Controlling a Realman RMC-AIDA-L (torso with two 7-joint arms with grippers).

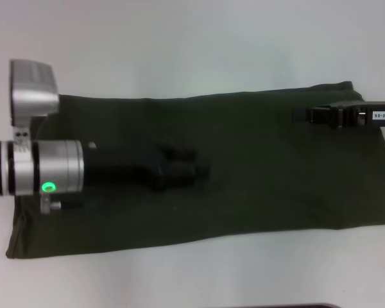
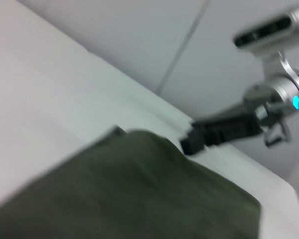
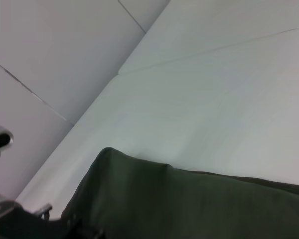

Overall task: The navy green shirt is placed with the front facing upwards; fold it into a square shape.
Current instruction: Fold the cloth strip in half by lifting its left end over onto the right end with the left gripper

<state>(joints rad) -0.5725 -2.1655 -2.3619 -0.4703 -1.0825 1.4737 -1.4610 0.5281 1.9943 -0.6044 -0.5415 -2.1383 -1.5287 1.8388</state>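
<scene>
Where the white surface (image 1: pixel 192 38) fills the head view, the navy green shirt (image 1: pixel 256 173) lies flat across it as a long dark band, reaching from the lower left of the frame to the right edge. No lettering shows on the cloth — only plain green fabric with a faint crease running up near its middle. The shirt's upper right corner rises to a small point near the top of the band.

The left arm enters from the left edge at mid height, its silver cuff carrying a green light, and stretches over the shirt. The left tool (image 1: pixel 183 170) sits over the middle of the cloth, a little left of centre; it is black against dark fabric, and it is partly open.

The right tool (image 1: pixel 301 115) comes in from the right edge in the upper right of the frame, over the shirt's upper right part — it is closed. In the left wrist view it (image 2: pixel 189 142) shows at the shirt's (image 2: pixel 139 194) far edge.
</scene>
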